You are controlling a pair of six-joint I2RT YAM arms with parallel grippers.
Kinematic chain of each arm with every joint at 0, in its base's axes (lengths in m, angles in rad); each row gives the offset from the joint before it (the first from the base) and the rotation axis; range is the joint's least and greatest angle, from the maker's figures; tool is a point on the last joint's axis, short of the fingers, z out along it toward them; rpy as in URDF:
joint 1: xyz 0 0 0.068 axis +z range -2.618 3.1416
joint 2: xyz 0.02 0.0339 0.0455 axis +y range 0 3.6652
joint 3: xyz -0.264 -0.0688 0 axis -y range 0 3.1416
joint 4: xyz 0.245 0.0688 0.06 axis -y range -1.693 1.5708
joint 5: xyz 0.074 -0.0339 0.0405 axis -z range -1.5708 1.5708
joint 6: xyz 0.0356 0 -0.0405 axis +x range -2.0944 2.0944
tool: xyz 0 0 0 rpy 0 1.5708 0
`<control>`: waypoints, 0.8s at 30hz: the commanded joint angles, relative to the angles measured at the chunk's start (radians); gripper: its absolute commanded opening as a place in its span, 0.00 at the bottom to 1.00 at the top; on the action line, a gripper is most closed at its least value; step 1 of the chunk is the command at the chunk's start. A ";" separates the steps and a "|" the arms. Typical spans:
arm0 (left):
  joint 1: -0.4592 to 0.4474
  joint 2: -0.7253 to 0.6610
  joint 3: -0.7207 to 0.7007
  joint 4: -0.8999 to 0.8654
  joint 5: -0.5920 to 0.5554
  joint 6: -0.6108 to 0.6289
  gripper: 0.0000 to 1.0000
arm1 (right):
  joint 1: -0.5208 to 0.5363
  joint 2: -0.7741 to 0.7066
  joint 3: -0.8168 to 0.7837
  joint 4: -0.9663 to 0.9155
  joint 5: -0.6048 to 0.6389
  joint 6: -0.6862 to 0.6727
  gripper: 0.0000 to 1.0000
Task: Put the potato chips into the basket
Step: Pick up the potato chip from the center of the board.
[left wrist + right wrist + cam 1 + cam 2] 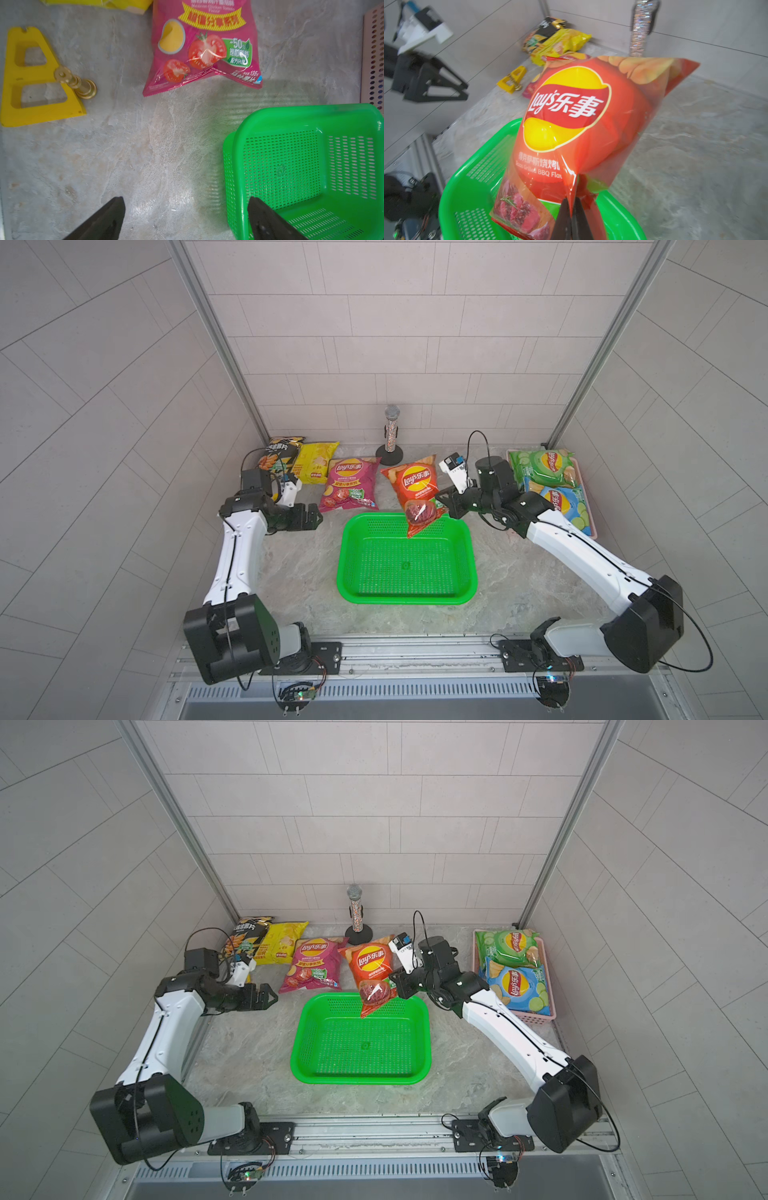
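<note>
The right gripper (572, 200) pinches a corner of the glossy red-orange Lay's chip bag (577, 116) above the rim of the green perforated plastic basket (452, 199).

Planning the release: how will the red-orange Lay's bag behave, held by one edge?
The red-orange bag looks puffed, probably light: the right hand holds it by one pinched edge. Glossy film may slip. Hanging tilted, it likely swings.

Grey marbled stone-look tabletop (291, 580).
- Centre: green perforated plastic basket (343, 564), flat.
- 11 o'clock of it: glossy magenta Lay's chip bag (349, 485), flat.
- 10 o'clock, far corner: puffed yellow chip bag (316, 462), touching the glossy black chip bag (277, 454).
- 12 o'clock: glitter-covered microphone on a round black base (390, 435), upright.
- 2 o'clock: pink perforated plastic basket (536, 1018).
- 9 o'clock: flat yellow triangular plastic piece (31, 73).
</note>
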 commanded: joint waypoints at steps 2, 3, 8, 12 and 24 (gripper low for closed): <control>-0.017 -0.005 0.154 -0.176 0.095 0.094 1.00 | 0.132 -0.071 -0.099 0.165 0.028 -0.151 0.00; -0.025 0.003 0.196 -0.224 0.117 0.113 1.00 | 0.164 -0.068 -0.110 0.170 0.058 -0.185 0.00; -0.070 0.035 0.362 -0.418 0.220 0.206 1.00 | 0.219 -0.028 -0.192 0.298 0.025 -0.285 0.00; -0.154 0.048 0.373 -0.495 0.219 0.263 0.99 | 0.236 -0.013 -0.308 0.578 -0.040 -0.318 0.00; -0.217 0.049 0.268 -0.518 0.284 0.294 0.92 | 0.253 0.041 -0.433 0.883 -0.157 -0.428 0.00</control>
